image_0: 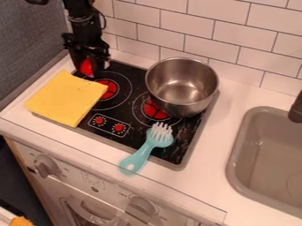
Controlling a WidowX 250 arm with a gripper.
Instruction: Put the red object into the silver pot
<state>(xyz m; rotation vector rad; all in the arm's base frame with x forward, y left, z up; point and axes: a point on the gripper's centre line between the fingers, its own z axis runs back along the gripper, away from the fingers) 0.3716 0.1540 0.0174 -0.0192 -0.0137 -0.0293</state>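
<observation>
At the upper left, the black gripper [90,70] hangs low over the back left corner of the stove. A red object [87,67] shows at its lower end, partly covered by it; whether it is held cannot be made out. The silver pot [182,86] stands upright at the back right of the stove, open at the top, and its inside shows only bare metal. It is to the right of the gripper, well apart from it.
A yellow cloth [66,98] covers the stove's left side, just in front of the gripper. A teal brush [147,148] lies across the stove's front edge. The grey sink [268,159] is at the right, and a tiled wall [206,33] stands behind.
</observation>
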